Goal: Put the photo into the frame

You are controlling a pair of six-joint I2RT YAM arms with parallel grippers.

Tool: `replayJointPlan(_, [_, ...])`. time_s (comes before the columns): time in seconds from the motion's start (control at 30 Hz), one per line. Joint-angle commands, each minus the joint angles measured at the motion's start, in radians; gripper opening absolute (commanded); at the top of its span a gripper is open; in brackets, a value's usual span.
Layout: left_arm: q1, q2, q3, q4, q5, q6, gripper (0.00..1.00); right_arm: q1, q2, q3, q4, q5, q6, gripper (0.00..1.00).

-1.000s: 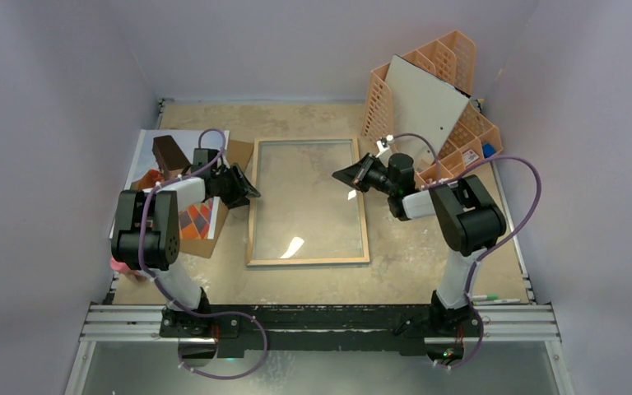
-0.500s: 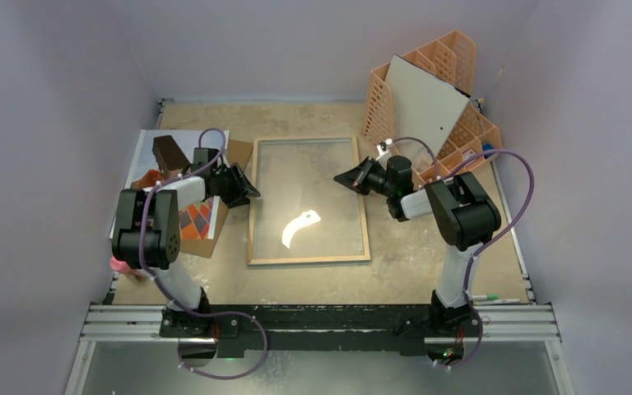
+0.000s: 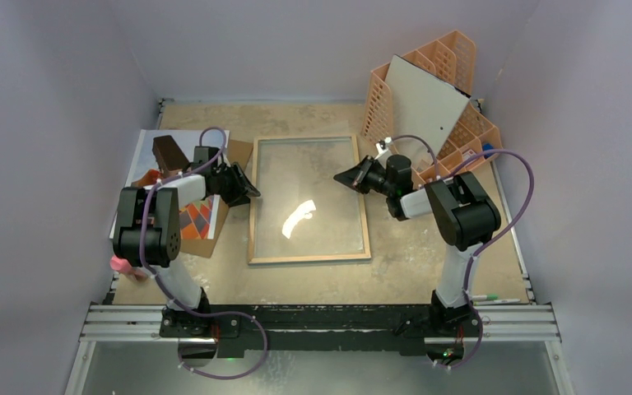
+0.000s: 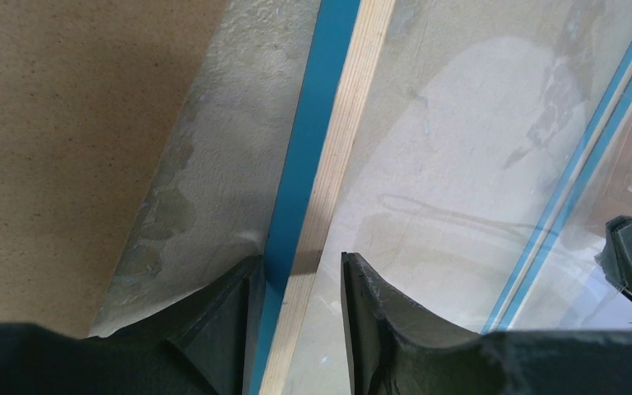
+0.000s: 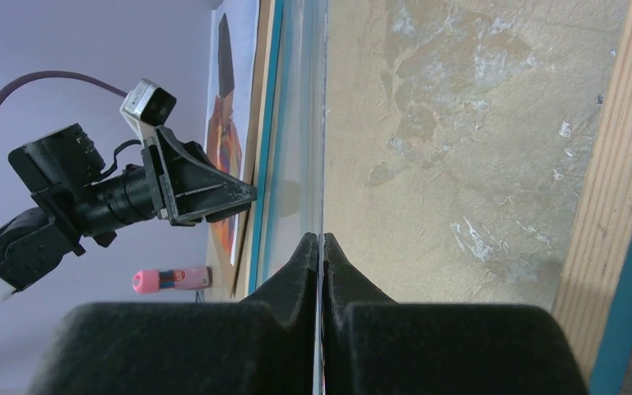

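Observation:
The frame point(image 3: 366, 222) lies back-up mid-table, its wood rim showing. My left gripper point(image 3: 255, 192) is open astride its left rail point(image 4: 341, 148). One finger touches the blue outer side and the other stands just inside over the glass, as the left gripper point(image 4: 299, 257) shows up close. My right gripper point(image 5: 321, 237) is shut on the edge of the clear glass pane point(image 5: 304, 99), seen edge-on; from above, the right gripper point(image 3: 337, 177) hangs over the frame's right half. The photo point(image 3: 152, 152) lies at the left, partly under my left arm.
A brown hardboard backing point(image 3: 237, 153) lies under the photo. An orange lattice organiser point(image 3: 461, 53) holding a grey-white board point(image 3: 424, 103) stands back right. A pink-capped bottle point(image 3: 123, 265) lies at the left edge, and pens point(image 3: 494, 299) lie near the right front corner.
The bright reflection on the glass has moved from the frame's near end toward its middle. My right gripper has shifted slightly while still shut. The left gripper has stayed at the rail.

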Motion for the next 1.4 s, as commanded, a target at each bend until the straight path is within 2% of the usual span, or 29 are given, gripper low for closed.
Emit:
replayJointPlan(0.0, [-0.015, 0.047, 0.009, -0.065, -0.049, 0.048, 0.42, 0.010, 0.009, 0.071, 0.010, 0.031, -0.064, 0.00])
replayJointPlan(0.13, [-0.015, 0.047, 0.024, -0.084, -0.066, 0.064, 0.44, 0.010, 0.000, 0.090, -0.016, 0.035, -0.084, 0.00])
replayJointPlan(0.3, [-0.015, 0.050, 0.032, -0.095, -0.076, 0.074, 0.47, 0.010, -0.016, 0.141, -0.136, 0.045, -0.140, 0.00])
replayJointPlan(0.63, [-0.015, 0.076, 0.075, -0.192, -0.150, 0.118, 0.45, 0.014, 0.002, 0.248, -0.319, 0.036, -0.220, 0.00])
replayJointPlan(1.1, [-0.024, 0.084, 0.133, -0.352, -0.266, 0.210, 0.46, 0.038, 0.001, 0.334, -0.447, 0.047, -0.323, 0.00])
replayJointPlan(1.37, [-0.029, 0.074, 0.100, -0.316, -0.200, 0.210, 0.46, 0.038, 0.023, 0.306, -0.414, 0.001, -0.257, 0.00])
